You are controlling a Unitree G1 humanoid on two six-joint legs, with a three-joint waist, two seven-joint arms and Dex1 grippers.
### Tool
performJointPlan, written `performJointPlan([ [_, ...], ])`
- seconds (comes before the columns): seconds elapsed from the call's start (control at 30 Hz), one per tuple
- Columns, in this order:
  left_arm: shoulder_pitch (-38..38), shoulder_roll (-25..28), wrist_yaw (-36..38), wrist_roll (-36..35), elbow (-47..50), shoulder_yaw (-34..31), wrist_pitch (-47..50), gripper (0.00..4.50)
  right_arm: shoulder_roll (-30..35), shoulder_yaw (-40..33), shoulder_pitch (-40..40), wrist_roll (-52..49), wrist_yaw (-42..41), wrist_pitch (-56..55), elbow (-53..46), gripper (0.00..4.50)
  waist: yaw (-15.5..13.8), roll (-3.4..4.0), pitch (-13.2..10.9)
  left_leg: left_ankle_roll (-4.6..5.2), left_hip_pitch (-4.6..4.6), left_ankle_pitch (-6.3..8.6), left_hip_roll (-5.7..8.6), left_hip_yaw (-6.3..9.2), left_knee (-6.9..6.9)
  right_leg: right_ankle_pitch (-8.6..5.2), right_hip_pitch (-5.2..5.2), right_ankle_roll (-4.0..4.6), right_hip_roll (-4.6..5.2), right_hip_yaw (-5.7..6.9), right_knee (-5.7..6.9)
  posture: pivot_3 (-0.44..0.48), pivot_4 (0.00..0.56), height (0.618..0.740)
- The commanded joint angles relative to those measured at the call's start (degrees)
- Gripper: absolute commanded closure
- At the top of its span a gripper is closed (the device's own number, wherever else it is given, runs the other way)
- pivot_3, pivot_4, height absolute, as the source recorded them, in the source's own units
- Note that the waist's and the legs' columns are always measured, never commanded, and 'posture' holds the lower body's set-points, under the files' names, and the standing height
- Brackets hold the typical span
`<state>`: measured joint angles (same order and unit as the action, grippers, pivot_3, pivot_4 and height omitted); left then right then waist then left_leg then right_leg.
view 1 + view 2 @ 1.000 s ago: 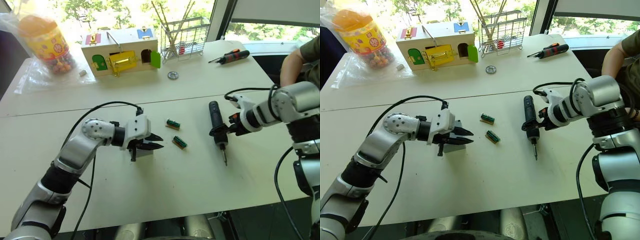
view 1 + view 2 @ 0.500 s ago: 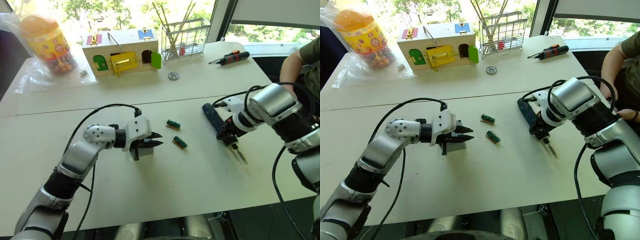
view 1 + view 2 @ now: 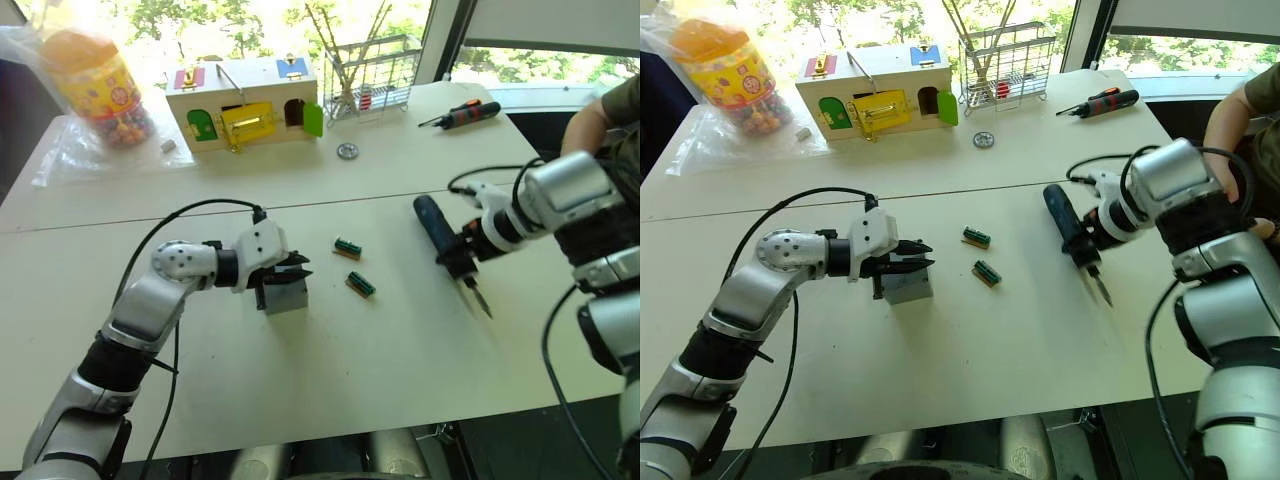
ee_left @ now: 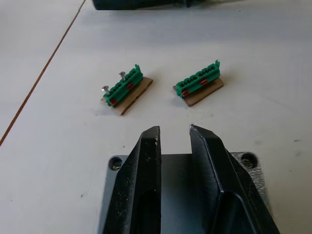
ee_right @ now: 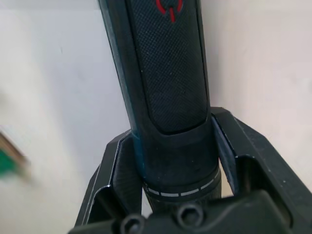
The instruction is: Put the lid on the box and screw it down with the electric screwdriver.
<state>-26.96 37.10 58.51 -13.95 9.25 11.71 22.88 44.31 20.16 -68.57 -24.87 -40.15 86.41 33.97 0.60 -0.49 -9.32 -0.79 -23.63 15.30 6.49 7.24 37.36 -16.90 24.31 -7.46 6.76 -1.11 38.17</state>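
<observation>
The grey box (image 3: pixel 285 297) stands left of the table's middle. In the left wrist view its top is a flat grey lid (image 4: pixel 246 168) with corner screw holes. My left gripper (image 3: pixel 302 268) hovers just over the box's top, its fingers (image 4: pixel 146 161) a little apart and open with nothing between them. My right gripper (image 3: pixel 462 255) is shut on the black electric screwdriver (image 3: pixel 432 222) to the right. The screwdriver lies slanted low over the table, its metal bit (image 3: pixel 482 301) pointing toward the near right.
Two green terminal blocks (image 3: pixel 346 247) (image 3: pixel 359 285) lie between the box and the screwdriver; screws stand on one (image 4: pixel 124 87). At the back are a toy house (image 3: pixel 243 100), a wire rack (image 3: pixel 368 72), a washer (image 3: pixel 347 151), a hand screwdriver (image 3: pixel 462 114) and a candy jar (image 3: pixel 95 85). A person's arm (image 3: pixel 600 115) is at right.
My left gripper has drawn back to the left, so more of the box shows. My right gripper has swung the screwdriver from pointing toward me to a slant toward the near right.
</observation>
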Motion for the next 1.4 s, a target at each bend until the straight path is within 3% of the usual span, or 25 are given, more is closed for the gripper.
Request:
performJointPlan([
  [0.03,-1.06,1.6,1.84,-3.07,-1.18,-4.74,-0.26,3.58,-2.21,-19.27,-5.6,0.15,8.53,-2.69,0.13,2.69,0.26,0.0,0.0,-0.01,-0.04,-0.01,-0.02,0.0,-0.09,0.0,0.1,0.0,0.01,0.02,0.0,0.0,0.15,0.74],
  [0.1,-2.29,2.62,2.81,-6.8,-0.03,-7.5,3.78,3.58,-6.3,-34.67,-2.97,-2.6,15.7,-9.38,-8.73,2.69,0.42,-0.01,0.0,-0.01,-0.06,-0.01,-0.06,0.03,-0.17,0.0,0.17,0.0,0.02,0.08,-0.02,0.0,0.15,0.74],
  [0.17,-2.74,3.71,3.36,-8.95,0.59,-9.41,6.36,3.58,-10.76,-44.22,-0.95,-3.87,21.32,-10.76,-16.41,2.69,0.49,-0.01,0.0,-0.02,-0.26,-0.01,-0.08,0.08,-0.13,0.0,0.3,0.0,0.03,0.16,-0.01,0.0,0.15,0.74],
  [0.3,-1.81,6.17,3.02,-10.84,1.07,-12.07,9.76,3.58,-19.37,-49.18,5.66,-8.99,22.62,-19.33,-35.11,2.69,0.59,0.02,0.01,-0.02,-0.3,-0.01,-0.06,0.13,0.06,0.0,0.25,0.0,0.02,0.2,0.06,0.0,0.15,0.74],
  [0.4,0.15,8.43,2.56,-11.71,3.25,-12.67,13.01,3.58,-31.74,-54.7,9.07,-21.25,23.3,-22.14,-45.44,2.69,1.64,0.1,0.01,-0.04,-0.29,-0.03,-0.05,0.11,0.1,0.01,0.25,-0.01,0.01,0.15,0.15,0.0,0.15,0.74],
  [0.6,2.15,9.49,0.28,-14.74,8.02,-13.8,19.14,3.58,-42.25,-36.98,25.01,-16.76,18.08,-37.8,-57.16,2.69,2.32,0.1,0.04,-0.04,-0.26,-0.03,0.0,0.28,0.01,0.01,0.24,-0.01,0.0,0.15,0.4,0.0,0.15,0.74],
  [0.83,6.61,11.02,-0.69,-13.56,10.15,-12.31,19.76,3.58,-46.6,-24.17,33.69,-9.56,13.08,-53.71,-52.87,2.69,3.11,0.12,0.03,-0.05,-0.2,-0.03,0.03,0.3,0.05,0.0,0.25,-0.01,-0.02,0.18,0.39,0.0,0.15,0.74],
  [1.17,9.38,10.59,-1.89,-9.01,7.64,-8.81,15.28,3.58,-46.13,-14.58,38.3,-2.28,9.77,-64.19,-46.76,2.69,3.34,0.12,0.03,-0.05,-0.11,-0.03,0.03,0.33,-0.04,0.0,0.21,0.0,-0.04,0.18,0.37,0.0,0.15,0.74],
  [1.4,9.48,10.56,-1.65,-8.45,7.11,-7.99,14.07,3.58,-46.28,-12.11,38.62,1.55,9.25,-69.67,-42.15,2.69,3.23,0.12,0.04,-0.05,0.07,-0.03,0.04,0.33,-0.06,0.0,0.04,0.0,-0.04,0.17,0.36,0.0,0.15,0.74],
])
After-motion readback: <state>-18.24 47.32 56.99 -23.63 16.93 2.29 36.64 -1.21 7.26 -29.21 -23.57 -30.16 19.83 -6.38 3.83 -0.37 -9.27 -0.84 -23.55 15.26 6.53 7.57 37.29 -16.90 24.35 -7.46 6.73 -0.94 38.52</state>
